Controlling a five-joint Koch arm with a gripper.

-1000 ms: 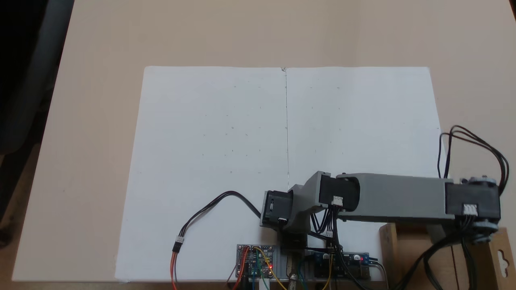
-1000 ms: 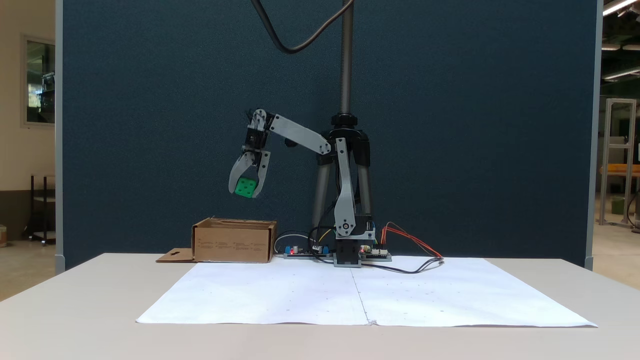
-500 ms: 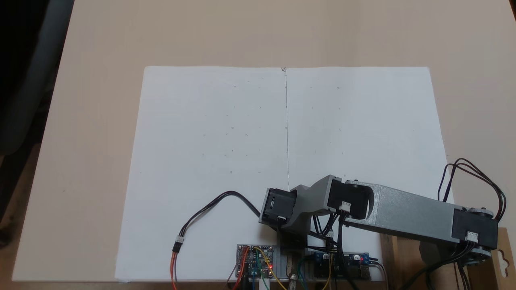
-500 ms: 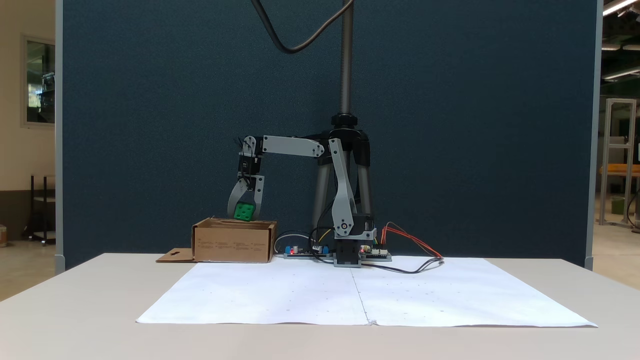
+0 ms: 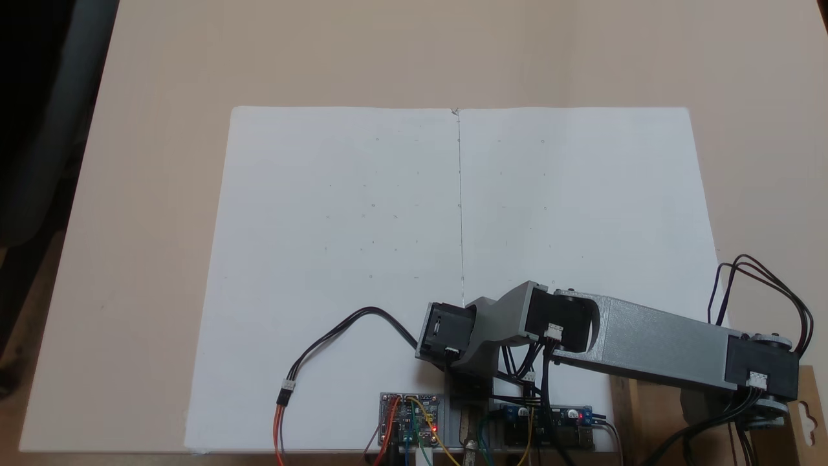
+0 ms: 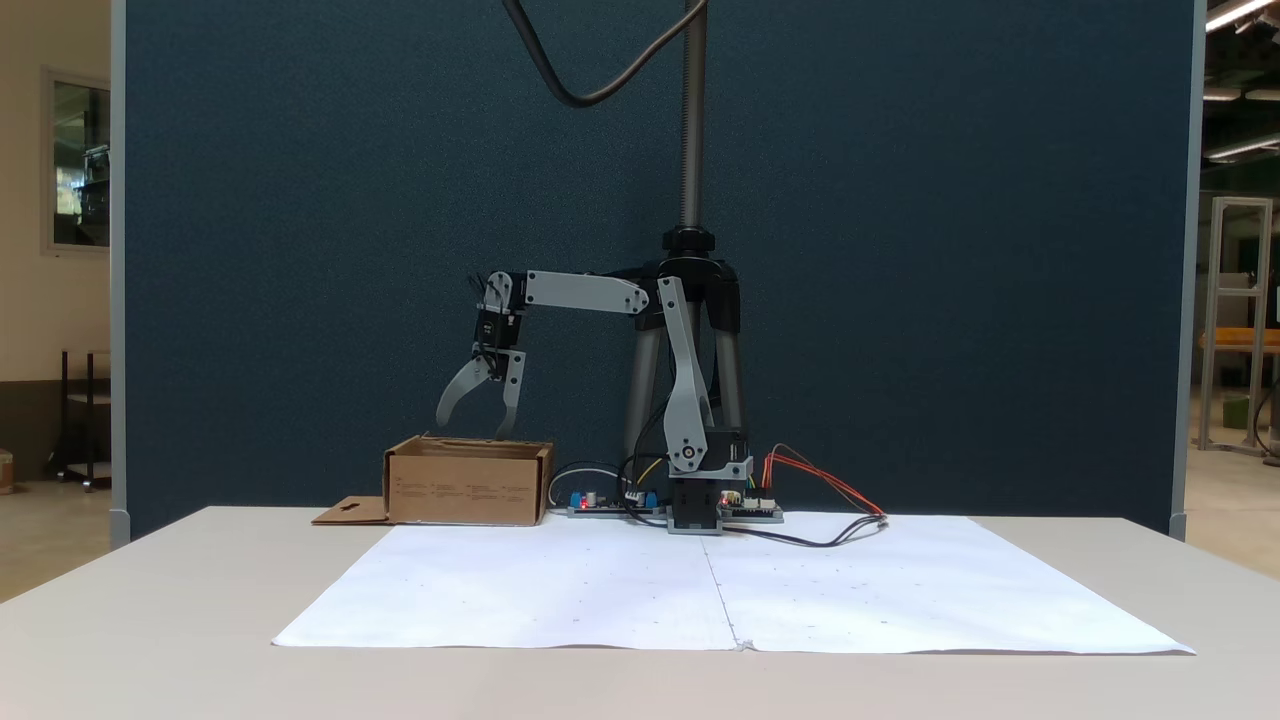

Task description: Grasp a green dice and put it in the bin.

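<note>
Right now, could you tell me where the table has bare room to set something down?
The white paper sheets are bare from their far edge down to the black cable. The tan table around them is free too. It is crowded along the near edge: circuit boards, arm base, and the bin under the open gripper.

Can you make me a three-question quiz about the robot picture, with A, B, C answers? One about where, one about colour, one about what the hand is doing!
1. Where is the hand?
A. above the bin
B. on the paper
C. behind the tripod

2. What colour is the bin?
A. blue
B. brown
C. white

3. How is the hand?
A. shut on a cup
B. shut on a pen
C. open, holding nothing

Answers: 1 A, it hangs just over the box rim. 2 B, it is plain cardboard. 3 C, a clear gap shows between its fingers.
</note>
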